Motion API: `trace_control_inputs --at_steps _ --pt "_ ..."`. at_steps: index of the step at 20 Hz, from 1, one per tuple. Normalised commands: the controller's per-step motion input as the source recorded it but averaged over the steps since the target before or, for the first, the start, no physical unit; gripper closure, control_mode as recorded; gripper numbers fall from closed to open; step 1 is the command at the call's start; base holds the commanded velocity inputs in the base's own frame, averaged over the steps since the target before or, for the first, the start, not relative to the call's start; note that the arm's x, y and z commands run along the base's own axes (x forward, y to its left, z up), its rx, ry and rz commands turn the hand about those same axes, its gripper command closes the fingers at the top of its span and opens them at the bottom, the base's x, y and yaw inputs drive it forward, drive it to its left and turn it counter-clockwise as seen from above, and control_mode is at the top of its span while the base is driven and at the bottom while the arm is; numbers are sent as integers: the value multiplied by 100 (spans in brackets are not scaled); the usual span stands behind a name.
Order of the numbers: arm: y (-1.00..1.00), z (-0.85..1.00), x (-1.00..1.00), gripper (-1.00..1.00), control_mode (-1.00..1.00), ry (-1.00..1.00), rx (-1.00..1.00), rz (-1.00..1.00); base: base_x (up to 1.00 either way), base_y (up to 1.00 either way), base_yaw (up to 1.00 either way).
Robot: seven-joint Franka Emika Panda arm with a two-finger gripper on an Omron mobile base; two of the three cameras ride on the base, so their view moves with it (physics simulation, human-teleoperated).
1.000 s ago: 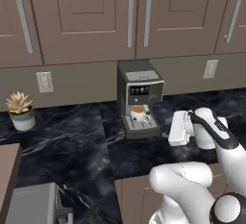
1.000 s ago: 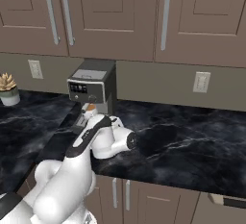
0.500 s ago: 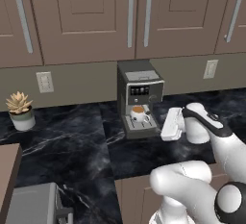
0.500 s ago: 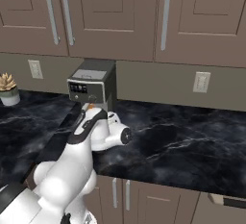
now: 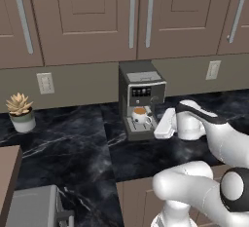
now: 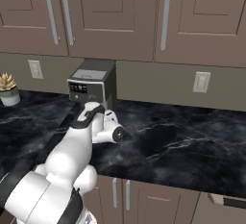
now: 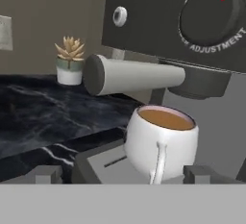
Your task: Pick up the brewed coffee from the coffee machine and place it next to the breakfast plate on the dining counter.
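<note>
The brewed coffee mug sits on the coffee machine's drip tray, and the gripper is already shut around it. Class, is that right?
Not quite. The brewed coffee mug does sit on the coffee machine, but the gripper is not shut around it. The hand view shows its fingertips spread wide on either side, short of the mug.

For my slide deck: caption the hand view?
Open gripper lines up on the coffee mug sitting on the espresso machine drip tray.
</note>
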Motion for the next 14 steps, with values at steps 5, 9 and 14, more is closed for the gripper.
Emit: trace_control_inputs --at_steps 5,9,14 --pt "1 -46 21 -100 -100 0 0 0 0 0 0" --pt "0 -3 21 -100 -100 -1 6 0 0 0 0" --pt "0 0 13 -100 -100 -2 7 0 0 0 0"
